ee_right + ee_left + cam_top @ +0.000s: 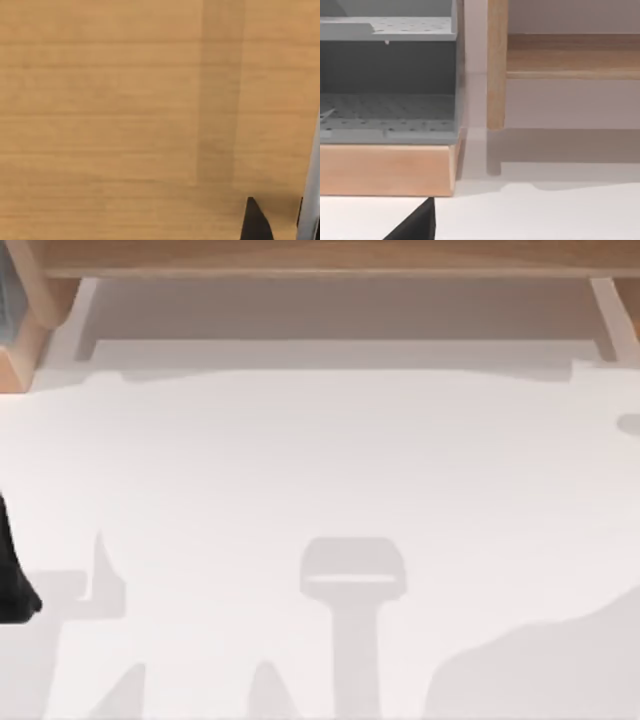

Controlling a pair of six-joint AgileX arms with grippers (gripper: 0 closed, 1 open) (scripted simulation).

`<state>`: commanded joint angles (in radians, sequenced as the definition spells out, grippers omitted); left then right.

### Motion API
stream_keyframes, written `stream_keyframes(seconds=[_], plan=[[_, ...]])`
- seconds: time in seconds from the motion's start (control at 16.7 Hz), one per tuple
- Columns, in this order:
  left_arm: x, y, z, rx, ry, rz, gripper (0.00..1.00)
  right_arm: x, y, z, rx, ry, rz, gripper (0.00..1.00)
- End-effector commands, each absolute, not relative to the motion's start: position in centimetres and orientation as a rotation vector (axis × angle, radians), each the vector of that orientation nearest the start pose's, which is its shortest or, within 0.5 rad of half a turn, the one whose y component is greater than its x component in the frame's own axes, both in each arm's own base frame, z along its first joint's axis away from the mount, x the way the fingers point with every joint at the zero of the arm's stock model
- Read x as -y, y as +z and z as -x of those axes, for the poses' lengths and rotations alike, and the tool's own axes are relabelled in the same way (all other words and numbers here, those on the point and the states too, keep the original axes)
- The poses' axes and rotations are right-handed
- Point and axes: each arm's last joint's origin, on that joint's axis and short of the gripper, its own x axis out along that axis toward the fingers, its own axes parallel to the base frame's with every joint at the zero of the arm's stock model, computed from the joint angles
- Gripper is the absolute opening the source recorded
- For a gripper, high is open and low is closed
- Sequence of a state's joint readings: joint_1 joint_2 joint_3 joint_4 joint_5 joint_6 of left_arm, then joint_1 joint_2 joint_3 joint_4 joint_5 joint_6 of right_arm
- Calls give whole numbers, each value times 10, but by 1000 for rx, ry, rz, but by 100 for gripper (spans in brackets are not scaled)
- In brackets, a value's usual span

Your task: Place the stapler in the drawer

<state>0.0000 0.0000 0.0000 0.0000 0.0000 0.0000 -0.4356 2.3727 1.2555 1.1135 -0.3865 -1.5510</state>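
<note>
The stapler is out of view. Along the table's far edge stands a wooden shelf frame, its shadow falling on the white table. My left arm shows as a black shape at the table's left edge, well short of the shelf frame. A black part of my left gripper hangs over the white table, facing a wooden-edged grey shelf unit. A black tip of my right gripper sits close against a plain wooden surface.
A grey perforated shelf unit on a wooden base stands at the far left, beside an upright wooden post. A pale grey edge runs beside the right gripper. The white table carries only shadows.
</note>
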Motion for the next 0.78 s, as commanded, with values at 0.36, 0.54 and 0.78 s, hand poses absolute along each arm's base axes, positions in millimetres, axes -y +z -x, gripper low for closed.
stream_keyframes(seconds=[0.36, 0.54, 0.78], plan=[[1, 160, -106, 0, 0, 0, 100, 184, 88, -435, -23, -11, 1560, 90], [1, 160, -106, 0, 0, 0, 100, 184, 88, -435, -23, -11, 1560, 100], [1, 160, -106, 0, 0, 0, 100, 184, 88, -435, -23, -11, 1560, 100]])
